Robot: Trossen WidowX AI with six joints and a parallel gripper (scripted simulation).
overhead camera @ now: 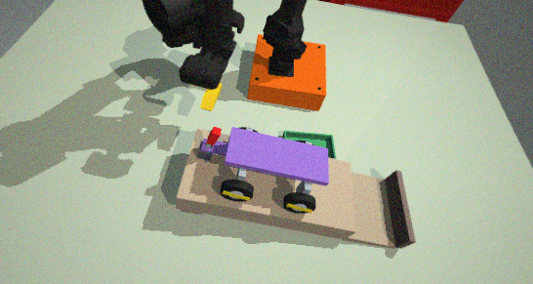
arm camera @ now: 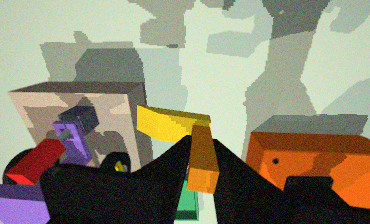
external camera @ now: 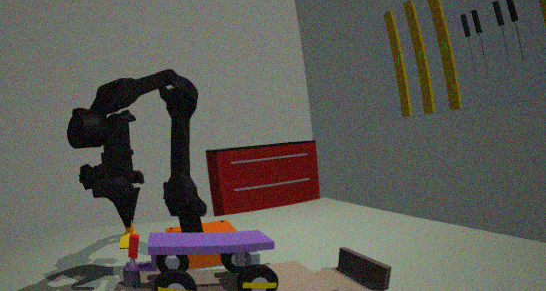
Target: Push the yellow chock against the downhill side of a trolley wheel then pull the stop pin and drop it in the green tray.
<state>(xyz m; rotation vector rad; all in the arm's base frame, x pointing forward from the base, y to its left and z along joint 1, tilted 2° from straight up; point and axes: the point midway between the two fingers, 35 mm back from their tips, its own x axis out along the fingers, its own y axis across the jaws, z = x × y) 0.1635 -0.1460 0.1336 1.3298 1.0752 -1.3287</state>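
My gripper (overhead camera: 211, 84) (external camera: 130, 225) (arm camera: 200, 142) is shut on the orange handle (arm camera: 204, 160) of the yellow chock (overhead camera: 212, 97) (external camera: 124, 242) (arm camera: 161, 125). It holds the chock above the table, beyond the ramp's uphill end. The chock's black base is not visible. The purple trolley (overhead camera: 278, 154) (external camera: 210, 241) (arm camera: 16, 206) stands on the wooden ramp (overhead camera: 337, 198) (external camera: 295, 273) (arm camera: 28, 101). The red-headed stop pin (overhead camera: 214, 136) (external camera: 133, 246) (arm camera: 38, 160) stands at its uphill end. The green tray (overhead camera: 334, 148) (arm camera: 187, 215) is partly hidden behind the trolley in the top view.
The orange block (overhead camera: 288, 98) (external camera: 225, 226) (arm camera: 301, 167) under the arm's base stands behind the ramp. A dark end board (overhead camera: 397, 210) (external camera: 364, 269) stands across the ramp's low end. A red cabinet (overhead camera: 395, 0) (external camera: 265, 178) is in the background.
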